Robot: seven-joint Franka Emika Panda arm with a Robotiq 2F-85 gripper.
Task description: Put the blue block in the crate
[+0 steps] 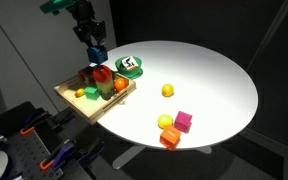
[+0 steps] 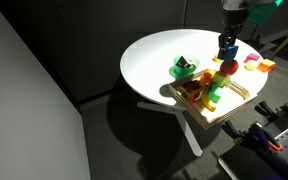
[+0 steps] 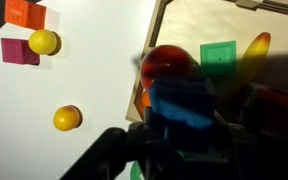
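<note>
My gripper [image 1: 96,52] is shut on the blue block [image 1: 98,50] and holds it just above the wooden crate [image 1: 72,98] at the table's edge. The block also shows in an exterior view [image 2: 226,48] above the crate [image 2: 236,104]. In the wrist view the blue block [image 3: 181,103] sits between my dark fingers, over the crate's toys. The crate [image 3: 199,22] holds a red ball [image 3: 164,62], a green block [image 3: 219,54] and orange and yellow pieces.
On the round white table [image 1: 204,80] lie a yellow ball [image 1: 168,90], a second yellow ball [image 1: 165,122], a pink block [image 1: 184,122], an orange block [image 1: 170,138] and a green-and-white bowl-like object [image 1: 130,66]. Dark equipment stands below the table's edge.
</note>
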